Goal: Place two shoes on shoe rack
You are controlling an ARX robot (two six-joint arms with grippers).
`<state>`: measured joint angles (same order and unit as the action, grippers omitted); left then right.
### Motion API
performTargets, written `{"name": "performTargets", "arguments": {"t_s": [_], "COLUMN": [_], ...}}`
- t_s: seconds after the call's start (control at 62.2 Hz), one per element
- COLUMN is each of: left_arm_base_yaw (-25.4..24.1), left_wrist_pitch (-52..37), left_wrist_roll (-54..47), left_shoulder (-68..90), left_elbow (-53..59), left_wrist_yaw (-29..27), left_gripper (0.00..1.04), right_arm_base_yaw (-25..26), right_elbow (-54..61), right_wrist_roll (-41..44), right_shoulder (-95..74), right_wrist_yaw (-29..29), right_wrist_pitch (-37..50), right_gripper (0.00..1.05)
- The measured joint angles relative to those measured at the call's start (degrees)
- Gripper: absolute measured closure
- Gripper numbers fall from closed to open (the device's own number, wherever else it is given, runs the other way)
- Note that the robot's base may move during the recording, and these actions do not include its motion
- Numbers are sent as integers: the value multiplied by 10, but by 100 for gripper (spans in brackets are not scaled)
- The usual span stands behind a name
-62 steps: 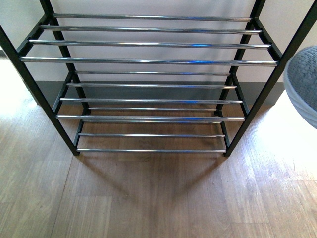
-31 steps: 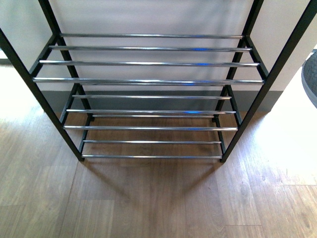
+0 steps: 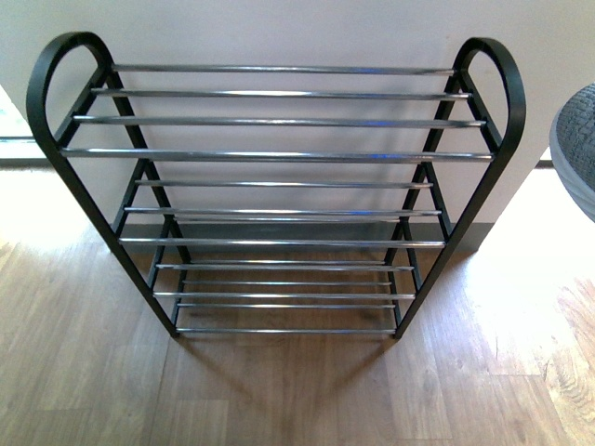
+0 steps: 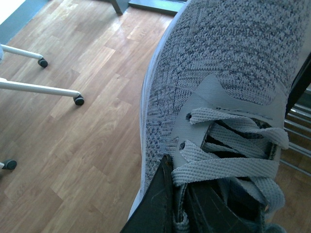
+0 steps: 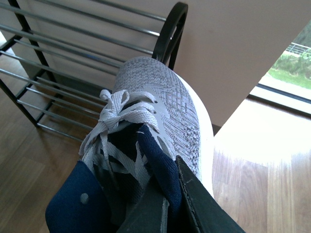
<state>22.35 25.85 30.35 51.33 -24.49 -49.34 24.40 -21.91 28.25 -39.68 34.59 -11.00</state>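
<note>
Your shoe rack [image 3: 276, 155] stands on the wood floor [image 3: 279, 400] against a white wall [image 3: 279, 28]. Left fingers [image 4: 158, 204] pinch the left sneaker [image 4: 228, 48] above the floor; right fingers [image 5: 201, 206] pinch the right sneaker [image 5: 165, 92] beside the rack.

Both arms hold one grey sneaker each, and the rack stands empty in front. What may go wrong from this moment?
1. The shoe rack has only thin bars with gaps; a sneaker lowered tilted might catch or sag between them.
2. The right gripper seems to pinch the right sneaker only by its navy lining, and the left gripper holds the left sneaker near the laces, so either might pivot or slip.
</note>
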Motion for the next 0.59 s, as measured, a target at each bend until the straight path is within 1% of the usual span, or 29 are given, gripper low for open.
{"name": "performTargets", "arguments": {"t_s": [0.322, 0.595], "left_arm_base_yaw": [1, -2], "left_wrist_pitch": [0, 0], "left_wrist_roll": [0, 1], "left_shoulder": [0, 0], "left_elbow": [0, 0], "left_wrist_yaw": [12, -5], "left_gripper": [103, 103], "right_arm_base_yaw": [1, -1], "right_elbow": [0, 0], "right_wrist_roll": [0, -1], "right_shoulder": [0, 0], "right_wrist_yaw": [-4, 6], "right_wrist_pitch": [0, 0], "right_gripper": [104, 104]}}
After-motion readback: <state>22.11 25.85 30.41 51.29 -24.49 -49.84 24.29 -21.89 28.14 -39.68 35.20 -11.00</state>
